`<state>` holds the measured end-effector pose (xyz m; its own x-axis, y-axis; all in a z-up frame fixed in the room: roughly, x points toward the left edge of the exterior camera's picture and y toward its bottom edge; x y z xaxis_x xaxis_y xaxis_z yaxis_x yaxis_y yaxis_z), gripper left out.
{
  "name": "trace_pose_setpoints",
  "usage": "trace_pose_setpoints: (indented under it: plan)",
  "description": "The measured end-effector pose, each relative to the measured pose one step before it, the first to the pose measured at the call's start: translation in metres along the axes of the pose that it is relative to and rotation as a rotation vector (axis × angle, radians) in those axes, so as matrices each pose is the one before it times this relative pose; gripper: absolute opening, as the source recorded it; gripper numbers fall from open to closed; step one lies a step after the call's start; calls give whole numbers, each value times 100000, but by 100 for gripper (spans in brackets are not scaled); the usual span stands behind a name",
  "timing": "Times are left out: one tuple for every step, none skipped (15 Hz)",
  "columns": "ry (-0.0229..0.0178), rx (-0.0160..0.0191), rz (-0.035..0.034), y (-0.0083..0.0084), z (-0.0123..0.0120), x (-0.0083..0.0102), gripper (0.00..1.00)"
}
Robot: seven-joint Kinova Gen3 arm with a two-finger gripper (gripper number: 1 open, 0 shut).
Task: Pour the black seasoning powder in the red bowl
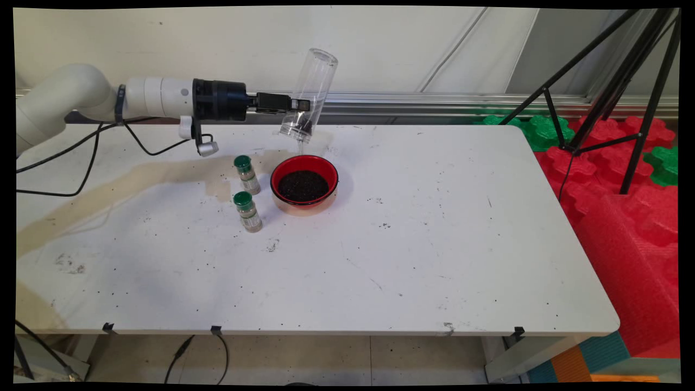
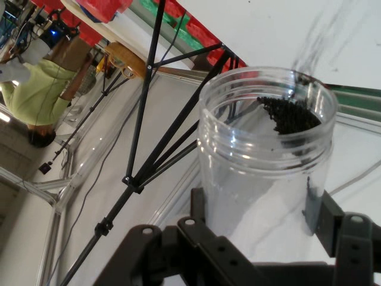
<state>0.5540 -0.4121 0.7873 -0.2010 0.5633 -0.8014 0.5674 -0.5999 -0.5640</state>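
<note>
Main view: claw [image 1: 300, 105] sits upper centre of frame, reaching in horizontally from the left, clamped on a clear plastic jar [image 1: 309, 92]. Jar is tipped mouth-down, long axis leaning from lower left (mouth) to upper right (base). A little dark granular stuff is left near the mouth. Jar mouth hangs directly above the far rim of the red bowl [image 1: 304, 183], apart from it, not touching. Bowl is just below the claw in frame and holds a layer of dark granules [image 1: 303, 184]. Two small green-capped spice bottles [image 1: 247, 175] [image 1: 247, 211] stand upright just left of the bowl, one nearer the frame's bottom than the other. Table [image 1: 434, 244] is speckled with stray dark grains. Black tripod [image 1: 608, 92] upper right, beside red and green foam mats [image 1: 624, 206].

Hand view: claw [image 2: 262, 226] at bottom of frame, fingers closed narrow around the jar [image 2: 265, 155] body. The jar's open threaded mouth points away toward upper right, a clump of dark granules [image 2: 289, 113] resting on the inside wall at the rim. Tripod legs [image 2: 149, 137] cross the left half.
</note>
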Motion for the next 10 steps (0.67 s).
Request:
trace_pose_setpoints:
  plan:
    - [-41,36,1016,25,18,-13,0]
    - [-80,32,901,24,12,-17,0]
    - [-49,37,682,15,7,-13,0]
    - [-64,52,1158,23,12,-17,0]
    - [-128,41,1619,29,5,-34,0]
    - [-122,47,1759,21,10,-36,0]
    - [-141,-12,1697,23,-1,-35,0]
    - [-102,8,1066,4,-1,-31,0]
    - [-184,-11,1621,-5,-8,-56,0]
    - [-108,-19,1048,1,-7,-33,0]
